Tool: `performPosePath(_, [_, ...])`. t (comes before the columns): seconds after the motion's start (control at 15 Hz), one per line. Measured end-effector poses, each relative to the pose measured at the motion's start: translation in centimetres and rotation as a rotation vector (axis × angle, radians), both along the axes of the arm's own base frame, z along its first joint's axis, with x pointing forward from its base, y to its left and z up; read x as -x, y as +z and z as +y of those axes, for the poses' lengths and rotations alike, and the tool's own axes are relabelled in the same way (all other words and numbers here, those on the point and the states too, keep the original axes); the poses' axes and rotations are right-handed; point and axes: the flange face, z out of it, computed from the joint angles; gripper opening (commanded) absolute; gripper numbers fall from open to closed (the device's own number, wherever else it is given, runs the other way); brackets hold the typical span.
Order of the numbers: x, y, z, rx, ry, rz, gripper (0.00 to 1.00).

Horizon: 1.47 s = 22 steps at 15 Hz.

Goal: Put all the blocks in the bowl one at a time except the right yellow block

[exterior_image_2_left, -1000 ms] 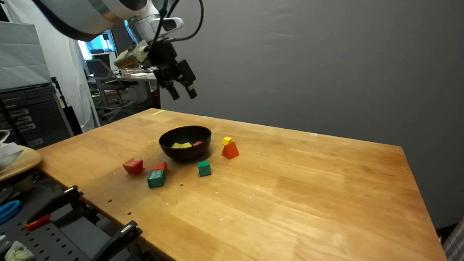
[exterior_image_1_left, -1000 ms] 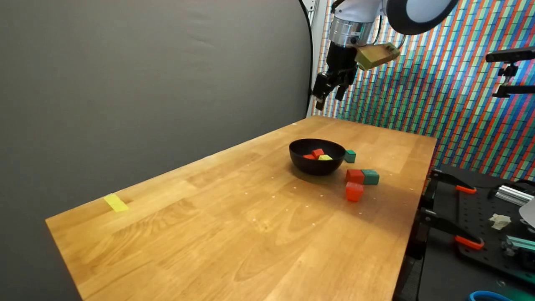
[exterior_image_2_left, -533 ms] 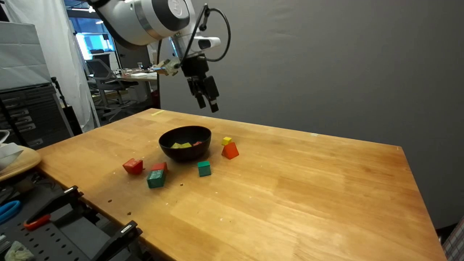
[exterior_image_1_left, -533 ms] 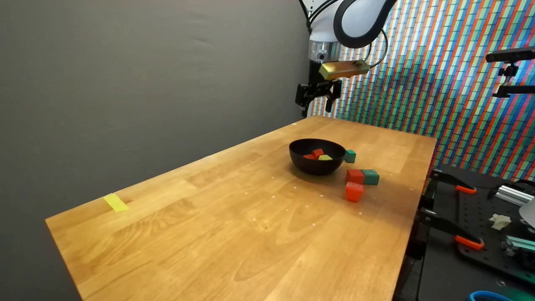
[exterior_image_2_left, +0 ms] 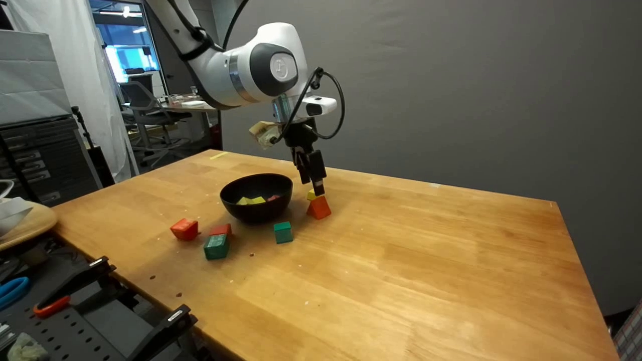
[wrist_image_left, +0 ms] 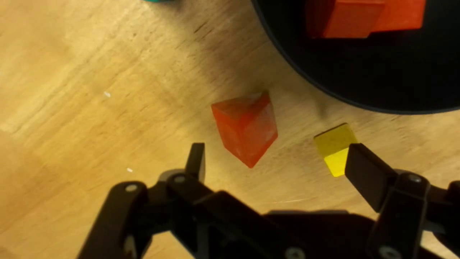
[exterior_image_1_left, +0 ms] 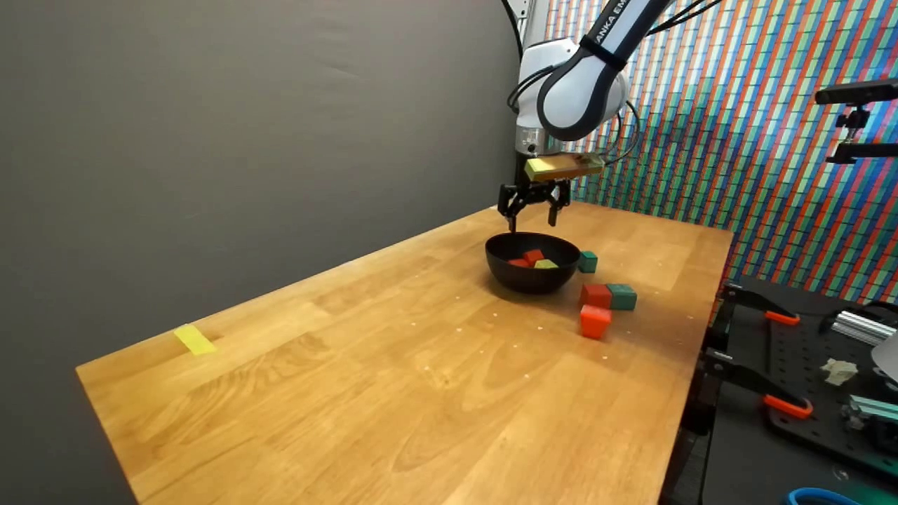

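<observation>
"Where does everything sit?"

"On a wooden table [exterior_image_2_left: 451,265], around the black bowl [exterior_image_2_left: 253,214]. I'll place things by that."

"And the claw [wrist_image_left: 277,154]?"

"Spread wide, holding nothing, hanging low just beside the bowl."

"What's left to collect?"

"Five, by my count. In an exterior view an outlying red block [exterior_image_2_left: 184,229] lies left of the bowl, on its near side. A paired red block [exterior_image_1_left: 595,295] is closer to the bowl, with a paired green block [exterior_image_2_left: 216,247] seemingly touching it on the side away from the bowl. Then the orange-red wedge [wrist_image_left: 247,131], just beside the bowl on the claw's side, and a lone green block [exterior_image_2_left: 283,233], near the bowl but apart from it."

"What's done?"

"Inside the bowl I see one stowed red block [wrist_image_left: 354,19], a second stowed red block [wrist_image_left: 401,14] and at least one stowed yellow block [exterior_image_1_left: 546,264]; whether there are two, I can't tell. Short of half, I'd judge, with the wedge probably next."

"And the smallest?"

"A little yellow block [wrist_image_left: 334,147], just beside the bowl, partly behind one jaw in the wrist view. It's the only yellow I see outside, so I'd take it for the one to leave."
</observation>
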Motion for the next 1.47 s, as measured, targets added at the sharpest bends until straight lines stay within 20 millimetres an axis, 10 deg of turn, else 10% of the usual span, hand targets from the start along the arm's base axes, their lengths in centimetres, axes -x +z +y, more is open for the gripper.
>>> performPosePath(0.13, [0.2, -1.2, -1.1, -0.006, -0.03, -0.019, 0.98])
performPosePath(0.2, [0.3, -1.7, -1.5, -0.012, -0.045, -0.029, 0.74])
performPosePath(0.67, [0.3, -4.5, -1.7, -0.062, -0.084, -0.074, 0.3])
performPosePath(1.13, [0.0, -3.5, -2.1, -0.091, -0.115, -0.108, 0.27])
performPosePath(1.47, [0.5, 3.1, -1.2, -0.081, -0.061, -0.198, 0.27])
